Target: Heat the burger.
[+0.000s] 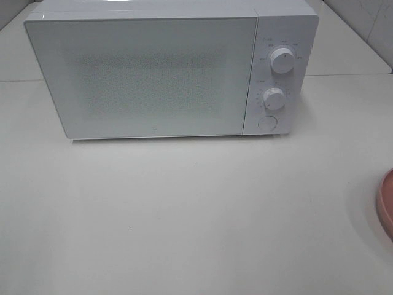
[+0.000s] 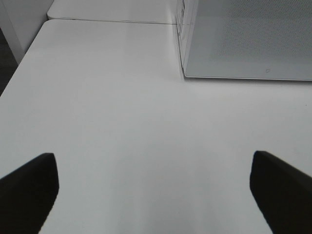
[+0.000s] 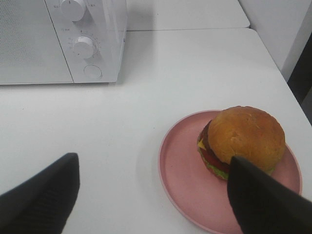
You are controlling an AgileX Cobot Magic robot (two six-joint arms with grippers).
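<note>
Seeing microwave (image 1: pixel 153 74) sitting at 12 o'clock on white table (image 1: pixel 184 215), door closed. We are spotting pink plate (image 1: pixel 387 203) at 3 o'clock edge of high view. Burger (image 3: pixel 243 141) is resting on plate, toward its far-right part. We are holding left gripper (image 2: pixel 153 190) with fingers spread wide over bare table, gripping nothing. Right gripper (image 3: pixel 156 195) is hovering with fingers apart, near plate, one finger (image 3: pixel 263 200) overlapping burger in view.
</note>
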